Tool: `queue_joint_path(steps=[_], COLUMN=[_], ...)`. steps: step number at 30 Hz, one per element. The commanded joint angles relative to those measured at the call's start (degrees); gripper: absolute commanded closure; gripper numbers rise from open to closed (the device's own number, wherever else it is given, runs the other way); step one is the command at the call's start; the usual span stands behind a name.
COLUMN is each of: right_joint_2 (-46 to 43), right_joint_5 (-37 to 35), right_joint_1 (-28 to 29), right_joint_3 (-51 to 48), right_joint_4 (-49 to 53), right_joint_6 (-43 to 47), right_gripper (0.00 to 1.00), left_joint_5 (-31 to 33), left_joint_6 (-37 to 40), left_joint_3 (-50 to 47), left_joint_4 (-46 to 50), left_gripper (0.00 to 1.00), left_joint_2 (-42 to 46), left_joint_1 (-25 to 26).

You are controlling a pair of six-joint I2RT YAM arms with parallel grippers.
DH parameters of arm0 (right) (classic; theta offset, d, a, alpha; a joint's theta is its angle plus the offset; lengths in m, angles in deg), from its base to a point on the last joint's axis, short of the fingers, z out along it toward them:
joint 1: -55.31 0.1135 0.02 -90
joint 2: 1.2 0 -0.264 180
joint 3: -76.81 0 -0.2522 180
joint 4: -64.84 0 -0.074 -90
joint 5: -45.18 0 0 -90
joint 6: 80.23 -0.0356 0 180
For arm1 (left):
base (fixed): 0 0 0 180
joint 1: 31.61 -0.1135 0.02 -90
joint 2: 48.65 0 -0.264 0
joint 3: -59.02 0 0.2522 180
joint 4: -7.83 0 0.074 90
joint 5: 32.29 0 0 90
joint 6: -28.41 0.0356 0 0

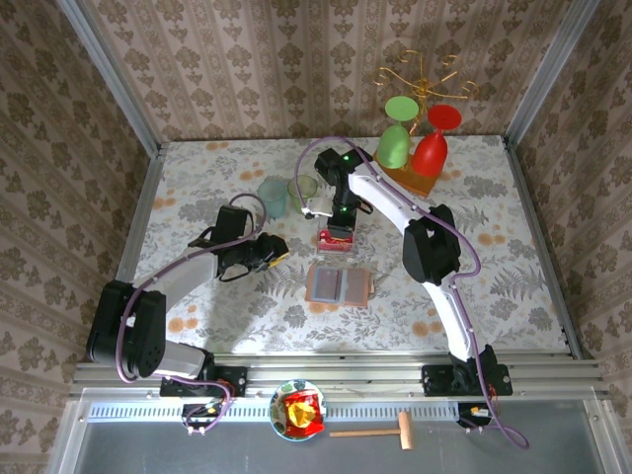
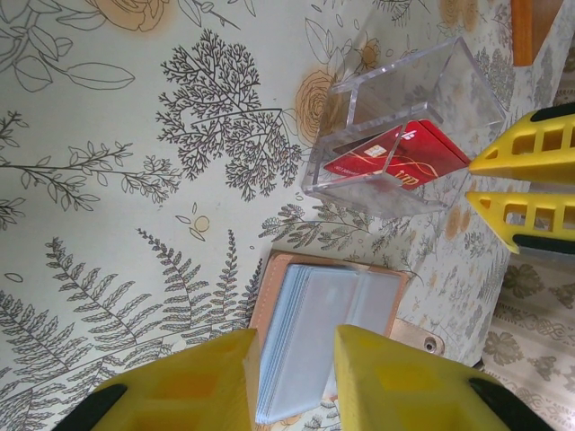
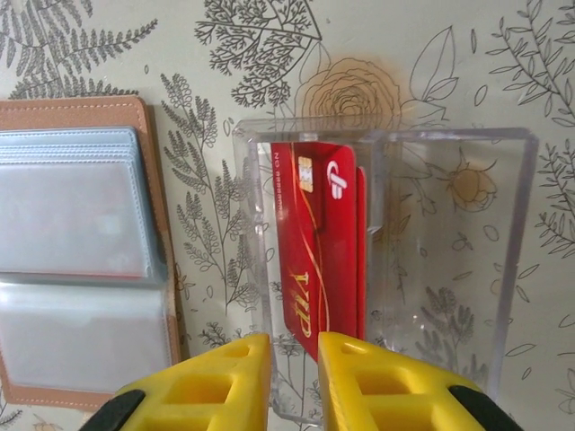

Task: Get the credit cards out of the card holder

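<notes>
The card holder [image 1: 339, 284] lies open on the table, tan outside with grey-blue clear sleeves [image 2: 332, 305] [image 3: 72, 215]. Red credit cards [image 3: 319, 233] [image 2: 395, 157] [image 1: 336, 240] lie in a clear plastic box [image 3: 449, 269] just beyond it. My right gripper [image 3: 295, 346] [image 1: 339, 233] hangs over the near end of that box, jaws slightly apart, the cards' lower edge just past the right fingertip and nothing pinched. My left gripper [image 2: 298, 346] [image 1: 279, 249] hovers left of the card holder, jaws apart and empty. The right gripper's yellow fingers [image 2: 503, 153] show beside the box.
A wooden board [image 1: 415, 180] with a green goblet [image 1: 397, 138] and a red goblet [image 1: 434, 148] stands at the back right under a gold rack [image 1: 425, 79]. Two clear cups [image 1: 274, 196] sit behind the left gripper. A bowl with a snack packet [image 1: 299, 410] and a wooden mallet [image 1: 380, 431] lie below the table's front rail.
</notes>
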Motion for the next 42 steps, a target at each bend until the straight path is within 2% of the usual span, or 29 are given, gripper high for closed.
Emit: queue_joint_path(steps=[1, 10, 15, 19, 21, 31, 35, 38, 42], right_joint_2=[-2.8, -10.1, -15.4, -20.0, -22.4, -35.9, -38.9, -41.3, -43.7], right_joint_5=[-1.1, -3.9, -3.3, -0.5, 0.5, 6.3, 12.1, 12.8, 10.5], right_joint_1=[-0.3, 0.7, 1.5, 2.1, 2.4, 3.1, 3.2, 4.5, 6.1], right_joint_3=[-2.2, -11.4, -16.8, -23.1, -26.2, -49.6, -57.2, -61.7, -65.1], right_joint_4=[-2.3, -9.6, -15.4, -22.4, -25.9, -51.0, -58.2, -62.1, -63.0], right_joint_6=[-2.3, -6.8, -15.2, -26.2, -32.4, -71.8, -85.6, -93.2, -98.5], right_gripper=[0.79, 0.79, 0.79, 0.79, 0.79, 0.8, 0.8, 0.82, 0.85], left_joint_5=[-0.9, -1.0, -1.0, -0.7, -0.6, 0.2, 0.2, 0.2, -0.4], left_joint_6=[-0.9, -1.0, -1.1, -1.5, -1.6, -2.3, -3.0, -3.3, -3.6], left_joint_3=[0.6, 0.8, 0.7, 0.1, -0.1, -0.9, -1.7, -1.8, -1.9], left_joint_4=[-1.0, -1.4, -1.4, -1.9, -1.9, -3.0, -4.4, -5.1, -6.6], left_gripper=[0.72, 0.72, 0.72, 0.73, 0.72, 0.72, 0.73, 0.72, 0.72], left_joint_2=[-0.9, -0.8, -0.5, -0.2, -0.3, -0.9, -1.4, -1.9, -3.6], left_joint_1=[0.0, 1.7, 3.5, 4.5, 6.7, 10.4, 11.1, 11.7, 12.3])
